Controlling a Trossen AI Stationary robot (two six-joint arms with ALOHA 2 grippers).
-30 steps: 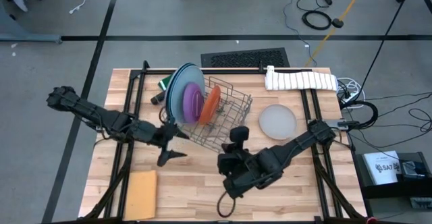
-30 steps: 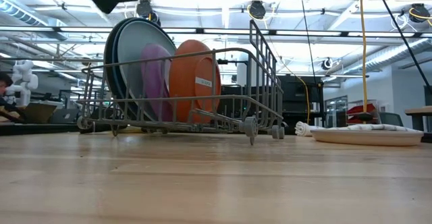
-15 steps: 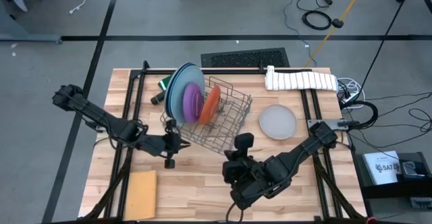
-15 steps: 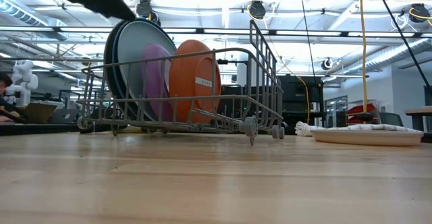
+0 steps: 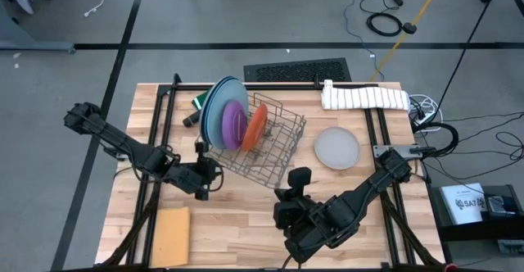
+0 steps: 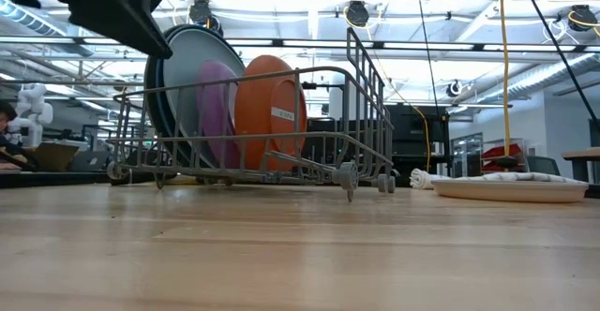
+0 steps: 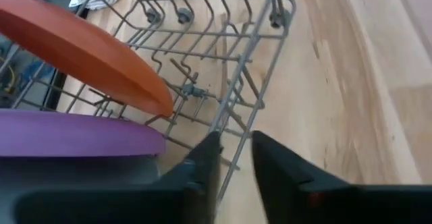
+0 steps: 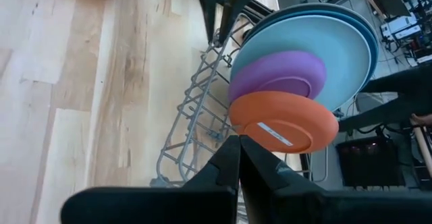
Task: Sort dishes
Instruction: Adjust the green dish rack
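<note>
Four of the dishes are seen standing on edge in the wire rack (image 5: 260, 141) at the centre of the high view: the large plates (image 5: 218, 102) at the upper left end, then the purple plate (image 5: 232, 124), then the orange plate (image 5: 255, 127). The light grey plate (image 5: 336, 148) is seen lying flat on the table (image 5: 237, 215), right of the rack and well apart from it.

The left gripper (image 7: 234, 158) is placed at the rack's left edge in the high view. In the left wrist view its fingers are seen slightly parted, with a rim wire of the rack beyond them; the wire is not pinched. The right gripper (image 8: 239, 146) is held in the lower centre of the high view, clear of the rack, its fingers pressed together on nothing.

The step in hand is judged to be the steadying or shifting of the rack. For the next move, the light grey plate would probably have to be fetched, for which the right gripper would first have to be spread.
</note>
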